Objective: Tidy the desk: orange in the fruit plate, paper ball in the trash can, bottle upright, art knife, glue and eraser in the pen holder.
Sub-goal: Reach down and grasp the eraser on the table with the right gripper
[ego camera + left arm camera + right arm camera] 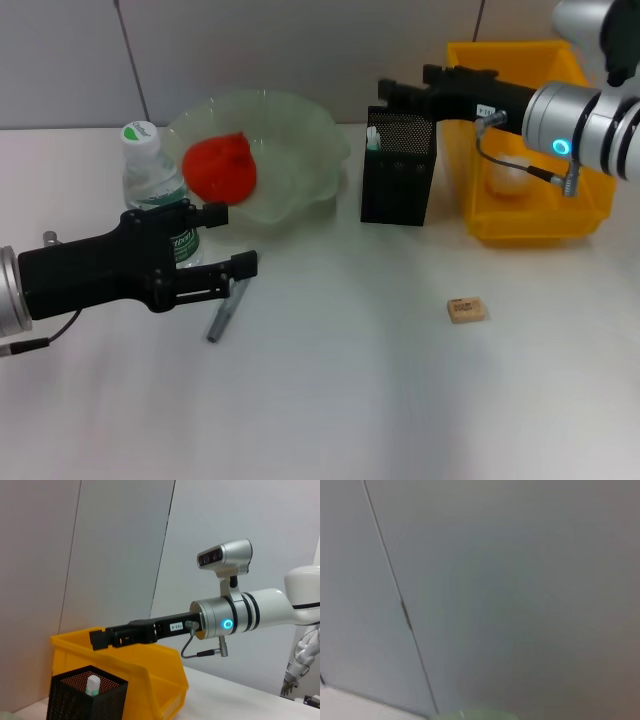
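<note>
The orange (220,168) lies in the pale green fruit plate (305,135). A water bottle (148,175) stands upright left of the plate. My left gripper (232,240) is open just in front of the bottle, with nothing between its fingers. The grey art knife (224,311) lies on the table below its lower finger. My right gripper (386,95) (97,637) hovers over the black mesh pen holder (398,175) (75,700), where the glue (373,136) (93,684) stands. The paper ball (506,178) rests in the yellow trash can (530,228). The tan eraser (466,310) lies on the table.
The yellow trash can (150,680) stands to the right of the pen holder, against the grey wall. White table stretches in front of the eraser and the knife. The right wrist view shows mostly the wall.
</note>
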`<state>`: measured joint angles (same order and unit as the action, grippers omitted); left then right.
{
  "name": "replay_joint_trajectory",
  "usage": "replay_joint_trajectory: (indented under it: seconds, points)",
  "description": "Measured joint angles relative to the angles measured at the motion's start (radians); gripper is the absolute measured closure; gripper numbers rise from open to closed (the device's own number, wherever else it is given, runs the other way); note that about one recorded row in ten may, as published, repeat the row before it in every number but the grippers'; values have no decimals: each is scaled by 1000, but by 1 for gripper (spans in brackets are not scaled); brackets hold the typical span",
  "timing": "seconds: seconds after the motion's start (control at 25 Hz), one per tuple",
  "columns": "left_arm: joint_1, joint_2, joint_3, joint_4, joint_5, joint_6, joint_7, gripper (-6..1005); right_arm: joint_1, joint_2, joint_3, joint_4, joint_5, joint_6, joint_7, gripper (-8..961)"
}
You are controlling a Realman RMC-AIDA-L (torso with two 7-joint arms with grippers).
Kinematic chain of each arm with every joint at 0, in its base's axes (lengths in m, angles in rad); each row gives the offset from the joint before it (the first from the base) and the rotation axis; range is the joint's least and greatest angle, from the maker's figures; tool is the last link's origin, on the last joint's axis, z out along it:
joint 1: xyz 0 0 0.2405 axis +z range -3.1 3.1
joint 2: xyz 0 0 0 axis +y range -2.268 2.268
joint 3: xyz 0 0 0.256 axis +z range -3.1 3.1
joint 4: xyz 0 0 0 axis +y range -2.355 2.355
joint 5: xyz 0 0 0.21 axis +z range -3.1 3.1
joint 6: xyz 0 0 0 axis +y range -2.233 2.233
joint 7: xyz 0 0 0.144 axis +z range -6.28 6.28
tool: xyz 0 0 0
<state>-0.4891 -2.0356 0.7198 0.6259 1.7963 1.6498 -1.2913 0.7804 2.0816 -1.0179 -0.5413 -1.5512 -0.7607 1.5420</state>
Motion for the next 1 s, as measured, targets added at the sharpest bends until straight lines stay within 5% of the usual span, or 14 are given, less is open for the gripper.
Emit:
replay_joint_trajectory:
  seconds: [0.32, 0.4, 0.44, 0.48, 0.52, 0.56, 0.6, 0.64, 0.68, 0.72, 1.0]
  points:
    - [0, 0, -2, 0, 0, 29, -4, 247, -112, -13, 2, -148, 148, -292, 27, 180]
    - [0, 0, -2, 0, 0, 33, -4, 247, -167, -64, 0, -246, 118, -541, 124, 181]
    - [0, 0, -2, 0, 0, 33, -4, 247, -167, -64, 0, -246, 118, -541, 124, 181]
    - [2, 0, -2, 0, 0, 51, -4, 247, -171, -110, 3, -276, 64, -649, 194, 182]
    - [2, 0, -2, 0, 0, 51, -4, 247, -171, -110, 3, -276, 64, -649, 194, 182]
    - [4, 0, -2, 0, 0, 61, -8, 248, -165, -135, 4, -285, 23, -698, 230, 182]
    - [4, 0, -2, 0, 0, 61, -8, 248, -165, -135, 4, -285, 23, -698, 230, 182]
    - [6, 0, -2, 0, 2, 68, -16, 248, -136, -175, 14, -295, -80, -786, 292, 182]
    - [6, 0, -2, 0, 2, 68, -16, 248, -136, -175, 14, -295, -80, -786, 292, 183]
    - [7, 0, 0, 0, 5, 70, -17, 248, -87, -199, 44, -298, -231, -858, 333, 183]
    - [13, 0, 8, 0, 19, 67, -24, 249, 73, -204, 68, -301, -626, -943, 367, 183]
